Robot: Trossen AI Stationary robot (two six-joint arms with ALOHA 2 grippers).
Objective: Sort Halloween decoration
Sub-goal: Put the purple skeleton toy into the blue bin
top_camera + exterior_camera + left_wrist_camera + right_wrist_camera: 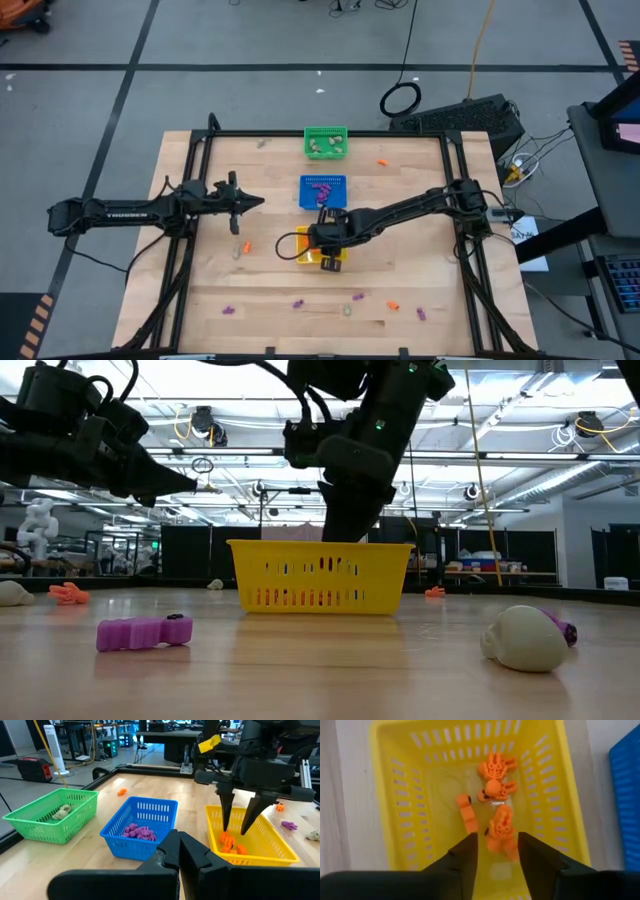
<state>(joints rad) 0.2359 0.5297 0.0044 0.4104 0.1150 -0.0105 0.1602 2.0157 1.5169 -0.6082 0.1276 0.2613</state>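
The right gripper (495,855) hangs over the yellow basket (303,251) with its fingers spread and nothing between them, just above a heap of orange trinkets (496,795) lying every way, so no common long axis can be made out. More decorations lie loose on the table (420,250), among them a purple trinket (143,631) lying flat with its long axis left to right, while purple ones fill the blue basket (125,817) and pale ones the green basket (35,815). The left gripper (179,852) waits shut and empty at the table's left; the yellow basket's wall hides its contents in the low view.

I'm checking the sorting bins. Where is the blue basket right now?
In the high view the blue basket sits mid-table, between the green basket toward the far edge and the yellow basket nearer, where the right gripper hangs.
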